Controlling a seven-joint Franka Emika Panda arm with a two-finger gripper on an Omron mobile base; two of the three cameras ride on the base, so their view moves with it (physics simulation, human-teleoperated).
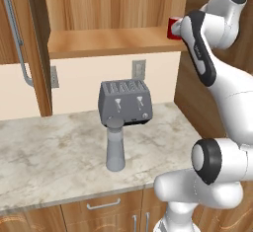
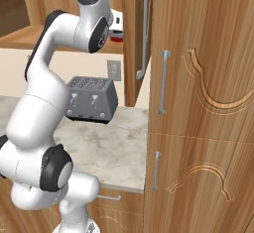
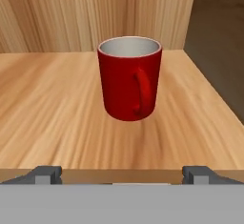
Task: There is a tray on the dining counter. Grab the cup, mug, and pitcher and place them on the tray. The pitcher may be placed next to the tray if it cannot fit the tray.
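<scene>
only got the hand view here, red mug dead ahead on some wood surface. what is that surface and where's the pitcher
Observer: The mug stands on a wooden shelf above the marble worktop. The pitcher is down on that worktop, upright, just in front of the toaster.
Operator: is the pitcher touching the toaster
Observer: From the left base view its top overlaps the toaster's front, but I cannot tell whether they touch.
Operator: anything beside the shelf i should mind
Observer: In the right base view a tall wooden cabinet with long handles stands to the right of the shelf, close to the mug. The pincer is open, short of the mug.
</scene>
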